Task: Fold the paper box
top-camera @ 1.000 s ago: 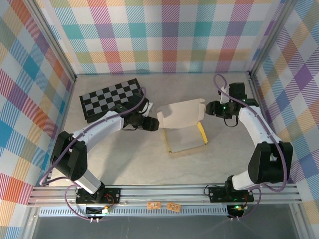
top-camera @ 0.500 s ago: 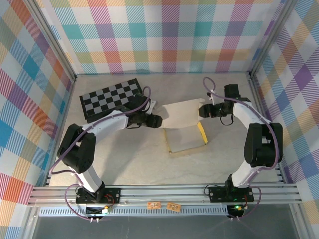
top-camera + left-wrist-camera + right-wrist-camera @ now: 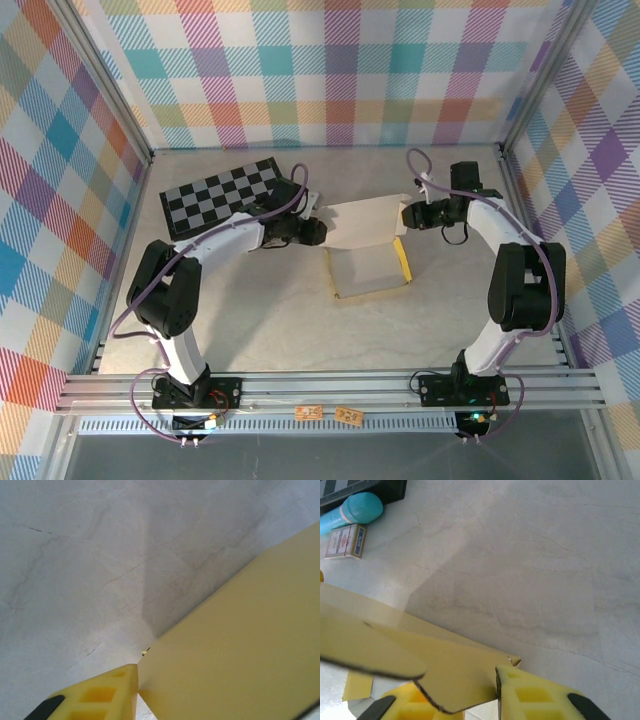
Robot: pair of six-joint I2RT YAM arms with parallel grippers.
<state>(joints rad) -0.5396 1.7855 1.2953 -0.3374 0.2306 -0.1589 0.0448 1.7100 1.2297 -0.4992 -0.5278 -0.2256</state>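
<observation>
Paper box [image 3: 367, 262], cut from thin yellow card, lies mid-table to the right of the checkered board [image 3: 225, 198]. Its shallow tray sits flat on the table [image 3: 270, 330] and its lid panel [image 3: 360, 222] is raised at the far side, between the two arms. The left gripper [image 3: 318, 232] is at the lid's left edge; the left wrist view has one yellow finger [image 3: 100, 697] touching the panel's corner, and whether the fingers have closed on it cannot be told. The right gripper [image 3: 405, 215] is at the lid's right end, where a side flap [image 3: 455, 680] runs between its two fingers [image 3: 535, 695]; whether they pinch it cannot be told either. Card like this looks light and springy. It would likely slide on the smooth table and crease off-line if pushed mid-panel. Holds are probably best taken near the scored folds, at both ends together, with gentle pressure.
</observation>
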